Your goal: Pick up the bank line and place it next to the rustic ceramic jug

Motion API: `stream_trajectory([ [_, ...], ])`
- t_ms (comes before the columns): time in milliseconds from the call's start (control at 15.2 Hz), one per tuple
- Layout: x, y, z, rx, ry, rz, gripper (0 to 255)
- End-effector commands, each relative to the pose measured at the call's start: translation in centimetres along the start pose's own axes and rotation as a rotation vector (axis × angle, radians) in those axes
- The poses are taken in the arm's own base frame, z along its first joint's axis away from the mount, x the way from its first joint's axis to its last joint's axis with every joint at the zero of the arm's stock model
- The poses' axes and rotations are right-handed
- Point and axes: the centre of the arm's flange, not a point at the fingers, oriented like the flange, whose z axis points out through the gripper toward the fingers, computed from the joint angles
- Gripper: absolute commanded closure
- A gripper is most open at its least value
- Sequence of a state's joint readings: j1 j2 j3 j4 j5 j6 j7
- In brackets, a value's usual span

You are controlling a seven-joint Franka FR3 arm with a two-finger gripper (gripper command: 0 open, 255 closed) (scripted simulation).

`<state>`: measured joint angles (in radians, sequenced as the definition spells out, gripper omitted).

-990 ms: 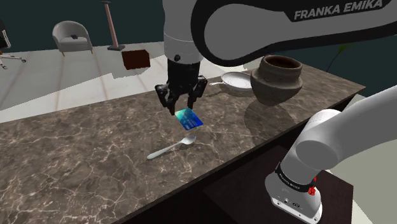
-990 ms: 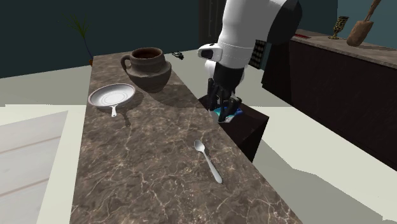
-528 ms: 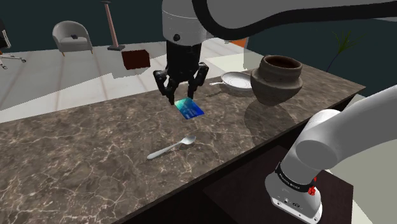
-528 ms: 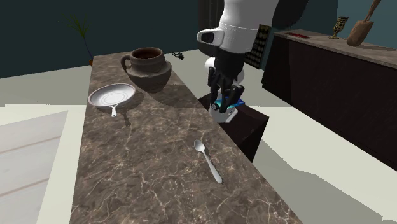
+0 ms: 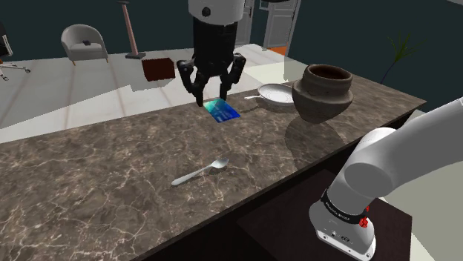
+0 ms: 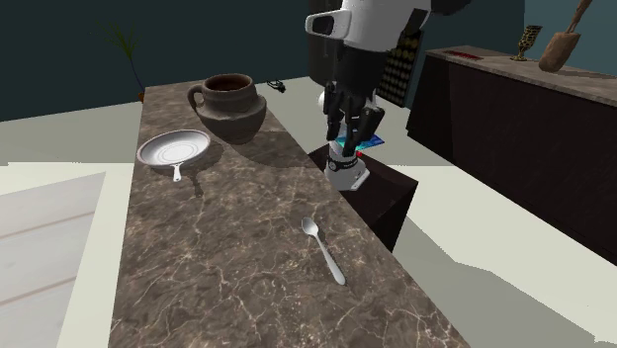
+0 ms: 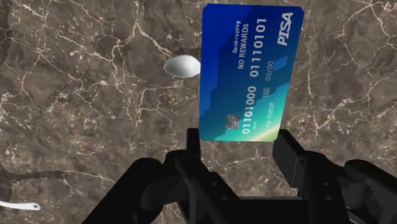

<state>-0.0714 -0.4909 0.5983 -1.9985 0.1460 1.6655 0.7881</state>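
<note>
A blue bank card (image 7: 248,70) with white numbers hangs clasped by its short edge in my black gripper (image 7: 238,149), which is shut on it. In the shoulder view the gripper (image 5: 212,90) holds the card (image 5: 223,111) well above the dark marble counter (image 5: 111,156). In the second exterior view the card (image 6: 367,141) sits under the gripper (image 6: 351,127), near the counter's right edge. The brown ceramic jug (image 5: 321,90) (image 6: 229,107) stands upright at the counter's end, apart from the gripper.
A white pan (image 5: 276,93) (image 6: 173,148) lies beside the jug. A metal spoon (image 5: 199,173) (image 6: 324,249) lies on the marble below the card, its bowl (image 7: 181,65) showing past the card. An armchair (image 5: 84,42) and a brown box (image 5: 158,69) stand on the floor beyond.
The gripper has risen with the card, almost straight up. The grip is unchanged.
</note>
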Motion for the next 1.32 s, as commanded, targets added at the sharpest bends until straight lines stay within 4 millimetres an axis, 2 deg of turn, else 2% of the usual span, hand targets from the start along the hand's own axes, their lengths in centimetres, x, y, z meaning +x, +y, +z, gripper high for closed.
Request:
stream_trajectory([
  [0,0.1,-0.1,-1.1,0.000,0.000,0.000,255],
  [264,0.4,0.0,-3.1,0.000,0.000,0.000,255],
  [1254,6.8,18.7,-1.7,0.000,0.000,0.000,255],
])
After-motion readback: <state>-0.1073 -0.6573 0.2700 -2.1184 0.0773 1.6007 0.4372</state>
